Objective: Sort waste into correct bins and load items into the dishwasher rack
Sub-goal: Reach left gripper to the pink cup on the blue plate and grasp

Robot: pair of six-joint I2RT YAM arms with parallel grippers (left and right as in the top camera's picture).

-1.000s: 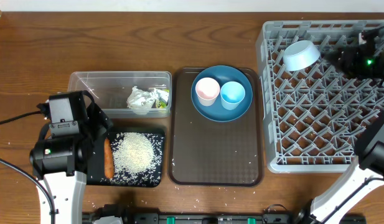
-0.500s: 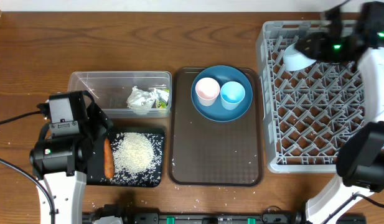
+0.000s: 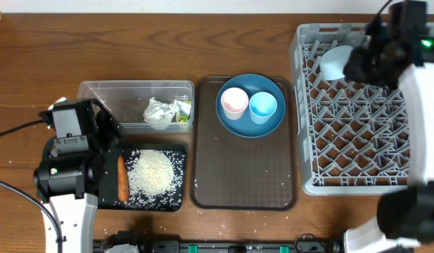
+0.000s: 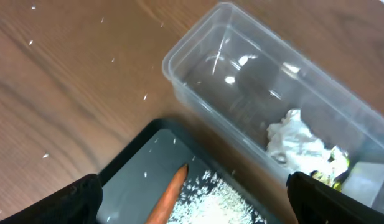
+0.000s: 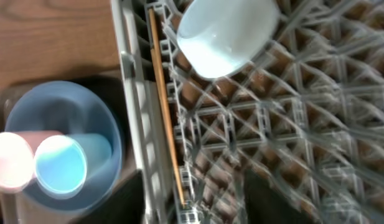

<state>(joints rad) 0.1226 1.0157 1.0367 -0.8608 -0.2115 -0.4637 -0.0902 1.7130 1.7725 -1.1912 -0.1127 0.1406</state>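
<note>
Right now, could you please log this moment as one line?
bowl in rack | pink cup, light-blue cup on plate | wrapper in clear tub | carrot, rice in black tray | left gripper open

You see the table [image 3: 132, 42] as brown wood with clear grain and a soft sheen, and the chopstick [image 5: 162, 93] as pale bare wood. The tub [image 4: 235, 93] is clear glossy plastic with bright glints, the black tray [image 4: 142, 168] is smooth plastic with a dull shine, the rack [image 3: 357, 133] is matt grey plastic, and the serving tray [image 3: 245, 169] looks matt and finely textured. Read the plate [image 3: 250, 130], bowl [image 5: 226, 34], pink cup [image 3: 235, 102] and blue cup [image 3: 263, 107] as smooth and lightly glossy, the wrapper [image 4: 294, 140] as crumpled paper, and the rice [image 3: 155, 172] as a dry, grainy heap.
</note>
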